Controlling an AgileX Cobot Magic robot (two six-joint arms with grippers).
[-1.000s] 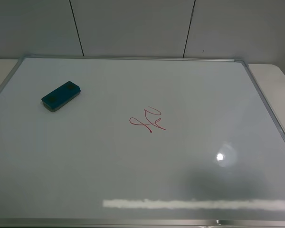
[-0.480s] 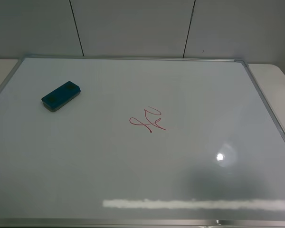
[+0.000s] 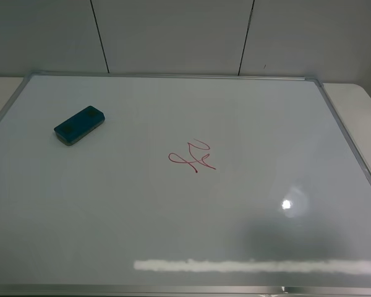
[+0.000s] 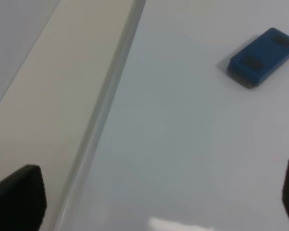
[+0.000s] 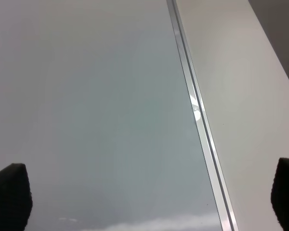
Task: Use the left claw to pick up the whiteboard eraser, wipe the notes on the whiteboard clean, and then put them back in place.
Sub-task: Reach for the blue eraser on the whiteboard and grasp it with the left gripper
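Observation:
The teal-blue whiteboard eraser [image 3: 79, 124] lies on the whiteboard [image 3: 173, 223] at its far left. It also shows in the left wrist view [image 4: 262, 57]. The red notes [image 3: 193, 158] sit near the board's middle. Neither arm shows in the exterior high view. The left claw [image 4: 159, 202] is open and empty, its fingertips [image 4: 19, 202] wide apart at the picture's corners, well short of the eraser, over the board's left frame [image 4: 106, 115]. The right gripper [image 5: 149, 197] is open and empty over the board's right frame [image 5: 197, 115].
A cream tabletop [image 3: 358, 105] runs beside the board on both sides [image 4: 43, 106]. A grey panelled wall [image 3: 173, 34] stands behind the board. A bright light glare [image 3: 287, 204] and a white streak [image 3: 253, 266] reflect on the near right of the board.

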